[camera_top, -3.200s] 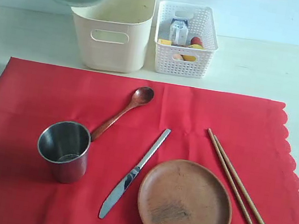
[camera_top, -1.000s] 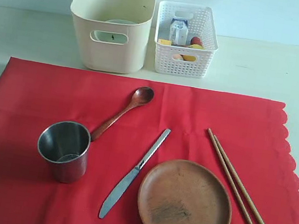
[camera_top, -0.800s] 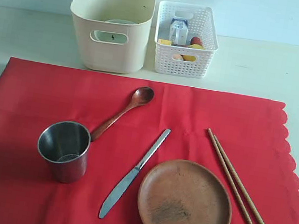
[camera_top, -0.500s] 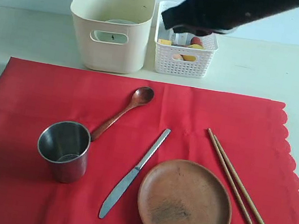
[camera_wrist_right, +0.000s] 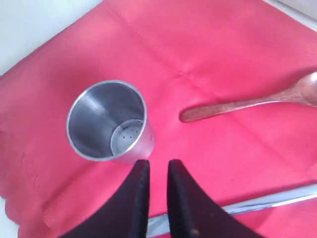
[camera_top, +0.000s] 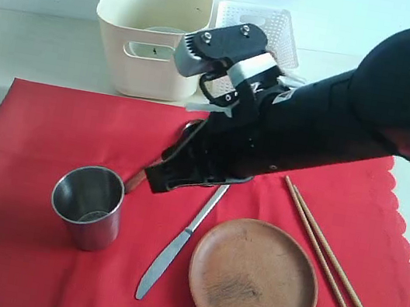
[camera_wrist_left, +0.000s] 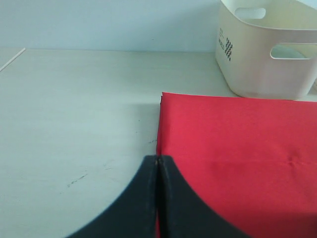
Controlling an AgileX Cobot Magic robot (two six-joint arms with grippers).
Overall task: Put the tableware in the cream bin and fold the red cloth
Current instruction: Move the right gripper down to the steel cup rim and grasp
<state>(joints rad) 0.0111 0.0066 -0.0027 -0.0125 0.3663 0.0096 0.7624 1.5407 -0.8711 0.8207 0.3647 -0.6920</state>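
Note:
The red cloth [camera_top: 21, 170] lies flat, carrying a steel cup [camera_top: 88, 205], a metal knife [camera_top: 173, 251], a round brown plate [camera_top: 253, 281] and wooden chopsticks [camera_top: 338, 274]. My right arm hides most of the wooden spoon [camera_wrist_right: 252, 101]. My right gripper [camera_wrist_right: 158, 162] hovers just beside the cup [camera_wrist_right: 108, 120], its jaws a narrow gap apart with nothing between them. The cream bin [camera_top: 152, 34] stands behind the cloth, and the pale bowl [camera_top: 150, 50] shows through its handle cut-out. In the left wrist view my left gripper [camera_wrist_left: 157, 158] is shut and empty over the cloth's edge [camera_wrist_left: 237, 148].
A white lattice basket [camera_top: 259, 17] stands right of the cream bin, mostly hidden behind my right arm. The pale table [camera_wrist_left: 74, 109] stretches beyond the cloth's edge. The arm lies across the cloth's middle.
The bowl held above the bin earlier now sits inside it. My right arm has swept in from the top right, down and left over the cloth, to the cup.

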